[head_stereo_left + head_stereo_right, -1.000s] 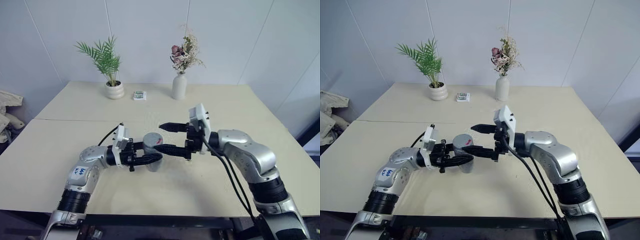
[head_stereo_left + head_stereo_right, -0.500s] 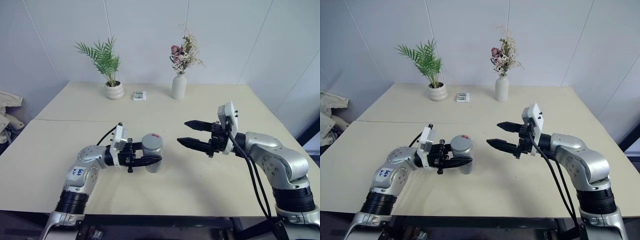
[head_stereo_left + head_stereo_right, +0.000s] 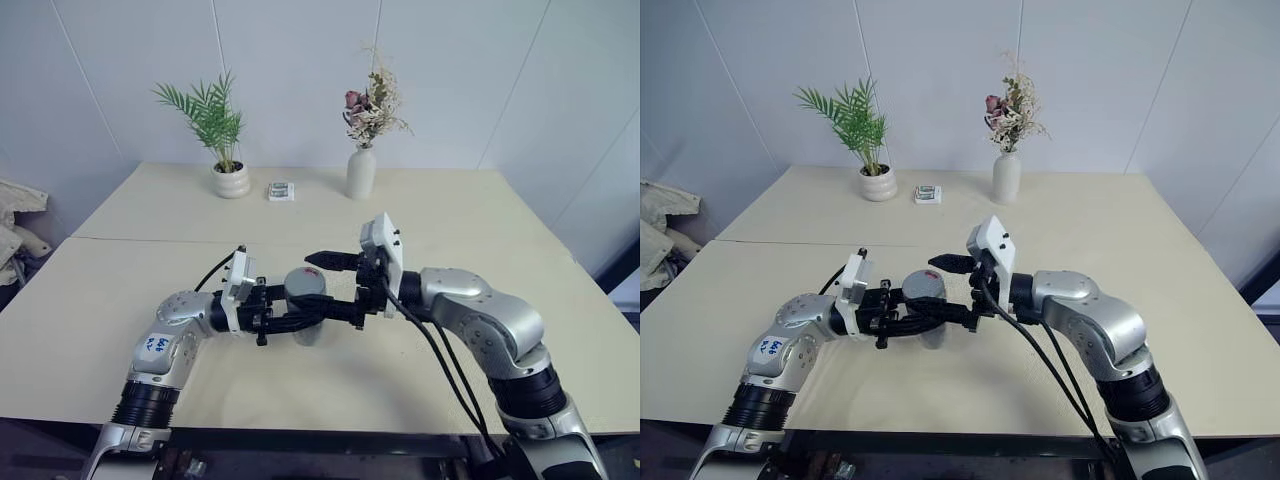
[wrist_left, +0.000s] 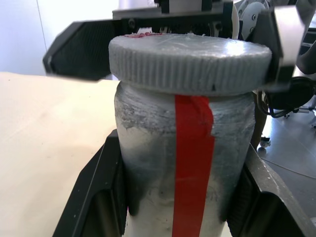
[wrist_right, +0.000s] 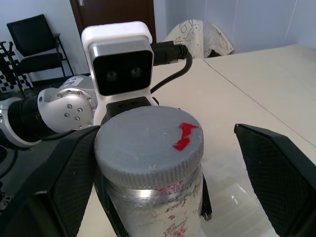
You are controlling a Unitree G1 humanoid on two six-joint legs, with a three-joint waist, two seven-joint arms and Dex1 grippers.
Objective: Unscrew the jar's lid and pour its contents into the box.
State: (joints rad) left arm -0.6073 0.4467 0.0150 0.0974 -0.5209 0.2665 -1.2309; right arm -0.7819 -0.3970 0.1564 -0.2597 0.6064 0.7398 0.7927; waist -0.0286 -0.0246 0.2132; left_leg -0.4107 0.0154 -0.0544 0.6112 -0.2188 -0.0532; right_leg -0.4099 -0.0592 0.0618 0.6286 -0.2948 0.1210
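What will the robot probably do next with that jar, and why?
Probably close the right gripper on the lid. The left gripper clamps the jar upright, the lid is on, and the right gripper's open jaws stand either side of it.

White panelled wall [image 3: 300, 70]; beige table [image 3: 450, 210]; black chair [image 5: 37, 42].

The lid [image 5: 148, 143] is matt grey with a ribbed edge; the jar [image 4: 185, 177] looks frosted, with glossy red tape; the table [image 3: 400, 200] is smooth, matt cream.
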